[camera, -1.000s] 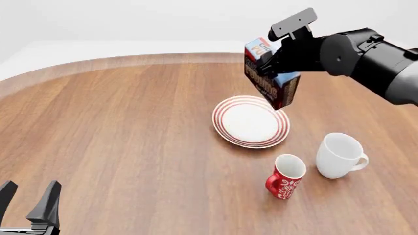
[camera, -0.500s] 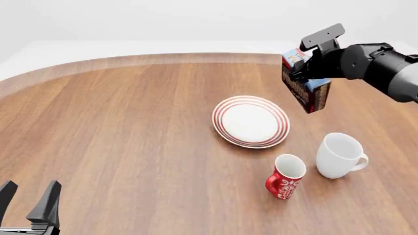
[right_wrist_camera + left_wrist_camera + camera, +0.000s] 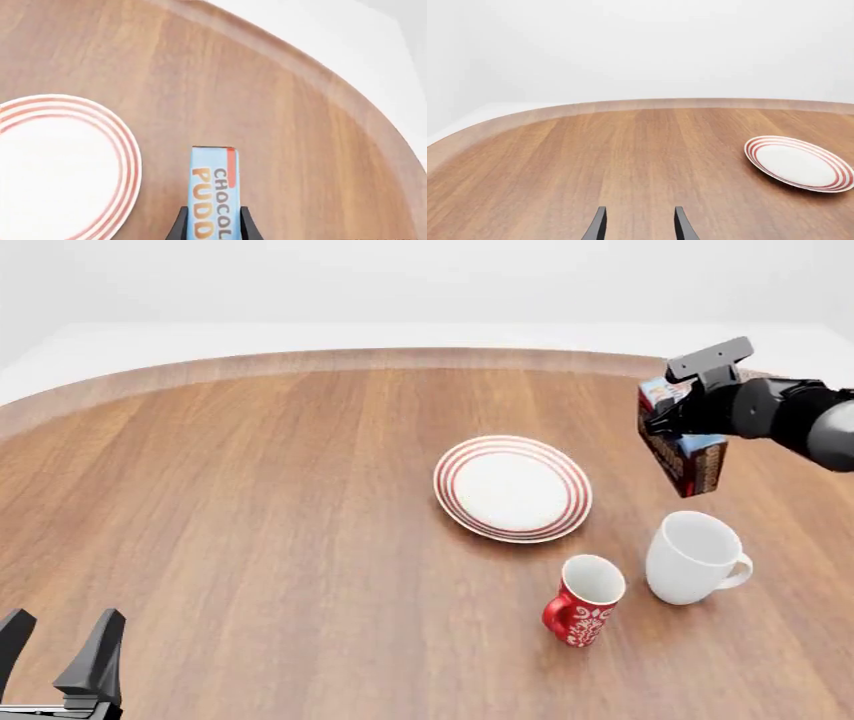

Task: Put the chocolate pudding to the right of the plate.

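The chocolate pudding (image 3: pixel 683 450) is a small box with a light-blue top and dark brown sides, held in the air to the right of the plate (image 3: pixel 513 487). My right gripper (image 3: pixel 674 418) is shut on it; in the right wrist view the pudding box (image 3: pixel 212 192) stands between the fingers, with the plate (image 3: pixel 57 165) beside it. The plate is white with red rings and lies mid-table. My left gripper (image 3: pixel 60 650) is open at the near left edge, far from both, and its wrist view shows the plate (image 3: pixel 798 163) in the distance.
A white mug (image 3: pixel 694 557) stands just below the held box in the front view. A red patterned mug (image 3: pixel 583 600) stands beside it, nearer than the plate. The curved far edge of the wooden table (image 3: pixel 267 490) runs behind the right arm.
My right gripper has carried the pudding box rightward and lower, from above the plate's far rim to a spot right of the plate above the white mug. The left arm has not moved.
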